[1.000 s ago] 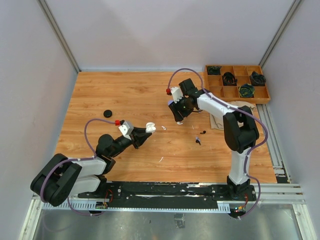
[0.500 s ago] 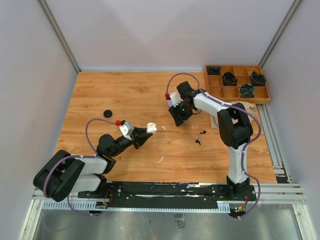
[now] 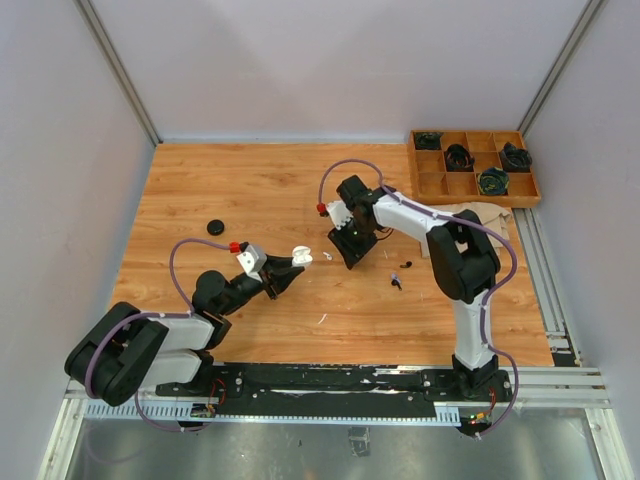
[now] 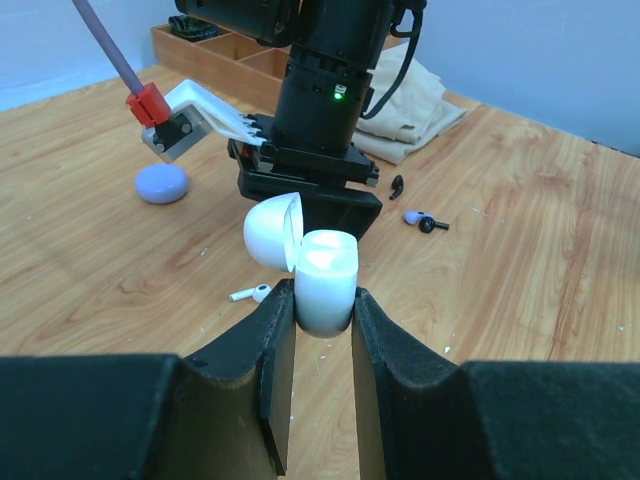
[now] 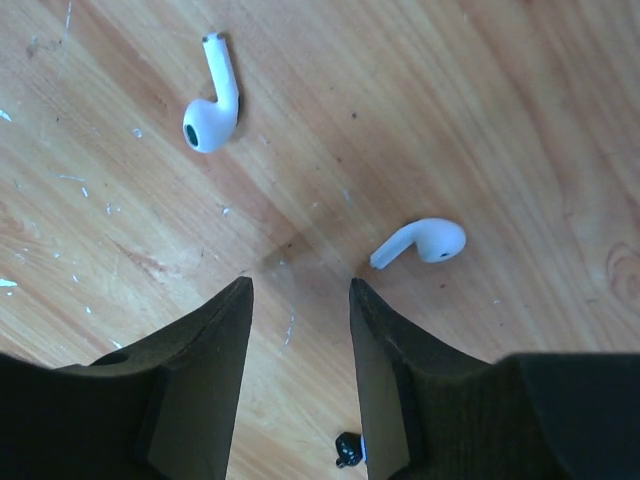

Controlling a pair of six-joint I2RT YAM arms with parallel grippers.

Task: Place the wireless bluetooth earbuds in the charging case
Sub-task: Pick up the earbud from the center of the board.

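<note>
Left hand (image 4: 322, 305) clamped on the white charging case (image 4: 326, 270), lid tipped open, case held off the bench (image 4: 540, 250). Right hand (image 5: 300, 300): we see the jaws apart with nothing between them. Just beyond its fingertips, on the wood, lie the first earbud (image 5: 208, 115) and the second earbud (image 5: 425, 242), both white, not touching.
</note>
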